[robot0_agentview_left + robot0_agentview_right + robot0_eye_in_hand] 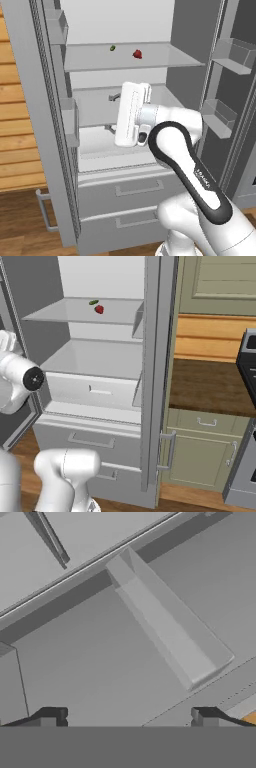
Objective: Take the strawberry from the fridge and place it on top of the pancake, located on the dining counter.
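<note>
While unheld — strawberry (137, 54) on shelf (165, 59)

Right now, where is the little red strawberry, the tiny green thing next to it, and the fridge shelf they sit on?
small red roundish strawberry (137, 54), left base view, middle of the fruit.
tiny dark green item (112, 48), left base view, its centre.
pale grey upper fridge shelf (165, 57), left base view, bare surface right of the strawberry.

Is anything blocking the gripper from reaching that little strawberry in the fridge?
Nothing visible. The fridge doors stand open, and the strawberry sits exposed on the upper shelf, beside a small green item; the gripper is open.
</note>
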### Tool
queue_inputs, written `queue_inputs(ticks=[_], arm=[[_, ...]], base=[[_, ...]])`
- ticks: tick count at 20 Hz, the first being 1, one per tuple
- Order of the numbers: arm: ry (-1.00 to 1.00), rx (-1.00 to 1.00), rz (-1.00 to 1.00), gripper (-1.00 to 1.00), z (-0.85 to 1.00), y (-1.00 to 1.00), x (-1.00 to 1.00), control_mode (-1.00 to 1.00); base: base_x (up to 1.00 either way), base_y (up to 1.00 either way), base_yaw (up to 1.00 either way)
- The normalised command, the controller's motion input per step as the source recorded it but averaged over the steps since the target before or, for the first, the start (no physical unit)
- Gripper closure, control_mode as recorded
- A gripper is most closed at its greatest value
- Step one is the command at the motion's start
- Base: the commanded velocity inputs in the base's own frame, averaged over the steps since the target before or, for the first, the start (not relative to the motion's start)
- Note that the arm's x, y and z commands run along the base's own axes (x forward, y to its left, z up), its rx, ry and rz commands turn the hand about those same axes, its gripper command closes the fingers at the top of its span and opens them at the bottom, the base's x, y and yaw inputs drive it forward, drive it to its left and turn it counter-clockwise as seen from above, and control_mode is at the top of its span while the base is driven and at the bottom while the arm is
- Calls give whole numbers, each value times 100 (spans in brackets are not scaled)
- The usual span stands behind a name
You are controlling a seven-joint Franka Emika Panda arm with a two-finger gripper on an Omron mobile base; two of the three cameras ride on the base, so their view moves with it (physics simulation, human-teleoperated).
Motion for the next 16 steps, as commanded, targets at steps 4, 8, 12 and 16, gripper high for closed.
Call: queue_inputs(ticks=[4,8,12,16], arm=[[18,3,0,-100,-4,-18,6,-100],[7,0,0,-100,-19,19,-7,-100],[8,0,0,-100,-26,17,-15,-100],[13,-1,0,-100,-8,15,-5,-100]], base=[[0,0,0],[0,0,0],[0,0,0],[0,0,0]])
